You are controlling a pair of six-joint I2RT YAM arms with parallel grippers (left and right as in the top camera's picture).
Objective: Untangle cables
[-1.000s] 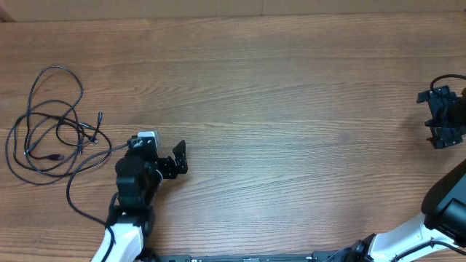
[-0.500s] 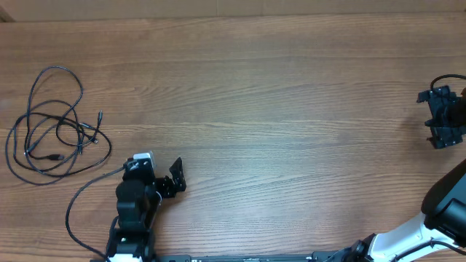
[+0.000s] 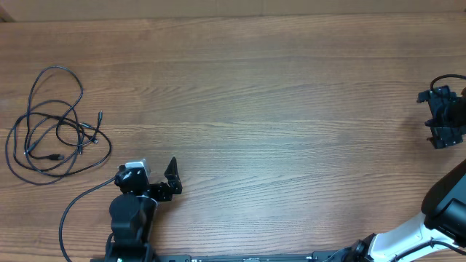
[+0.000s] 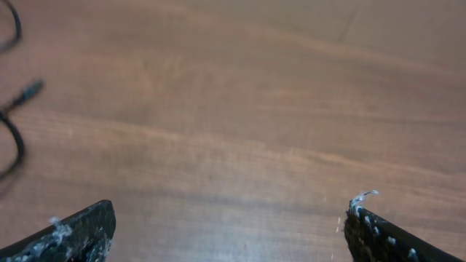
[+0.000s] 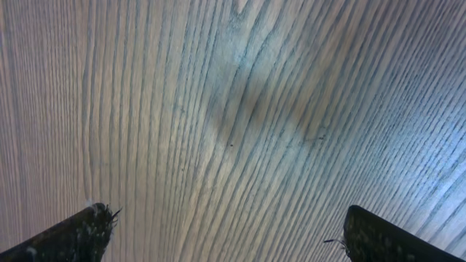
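Note:
The cables lie as a loose tangle of thin black loops at the far left of the wooden table, with small plug ends inside the loops. My left gripper stands open near the front edge, to the right of and below the tangle, apart from it. In the left wrist view its fingers frame bare wood around the left gripper, and a bit of the cables shows at the left edge. Far right, my right gripper is open over bare wood; in its wrist view nothing lies at the right gripper.
A thicker black wire runs from the left arm toward the front-left edge, passing just below the tangle. The right arm's white link occupies the front right corner.
My left arm has drawn back toward the front edge, moving away from the tangle. The right arm and the cables have stayed still.

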